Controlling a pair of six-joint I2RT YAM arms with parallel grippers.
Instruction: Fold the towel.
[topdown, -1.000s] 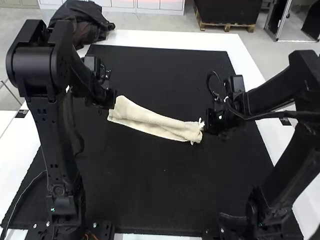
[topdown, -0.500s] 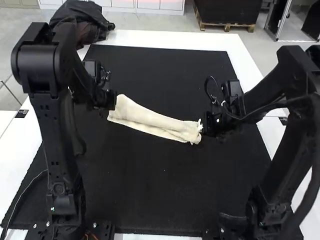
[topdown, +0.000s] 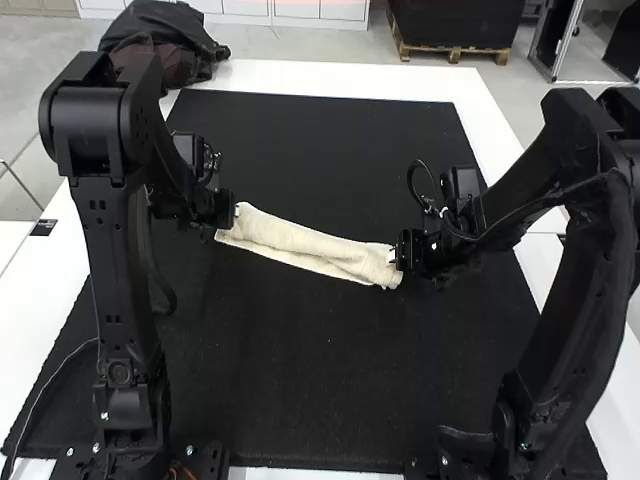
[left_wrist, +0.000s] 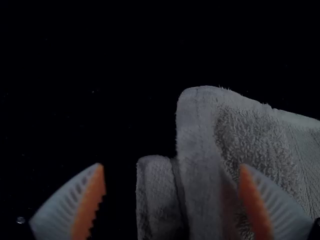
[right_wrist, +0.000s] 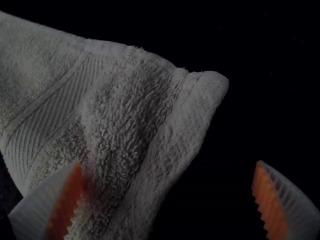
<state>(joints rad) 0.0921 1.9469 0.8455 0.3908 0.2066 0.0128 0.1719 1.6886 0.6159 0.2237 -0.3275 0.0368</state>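
A: Layout?
B: White table (topdown: 350, 80), black mat (topdown: 300, 390) on top. Left arm (topdown: 115, 260) and right arm (topdown: 590, 270) reach in from the near side, 1 at each end of the work.
A: Towel (topdown: 310, 246)?
B: Mid-mat, toward the far half. Lies as a long narrow strip, folded over lengthwise, layers a bit uneven along the near edge. Left end sits farther, right end nearer. Woven band (right_wrist: 50, 107) shows near the right end.
A: Grippers?
B: Left gripper (left_wrist: 172, 167) is at the left end, fingers (left_wrist: 65, 205) well apart, 1 over cloth, 1 over mat. Right gripper (right_wrist: 169, 164) is at the right end, orange pads (right_wrist: 66, 205) apart too, same straddle. Neither has cloth clamped.
A: So which step?
B: Judging by the strip, the lengthwise fold looks mostly made. Reads as squaring up the ends, or setting up the crosswise fold.
A: Next move?
B: If crosswise: 1 gripper pinches every layer at its end, lifts slightly, carries it over to the other end. Grip needs to be deep enough; a shallow pinch could catch just the top layer and unroll the strip.
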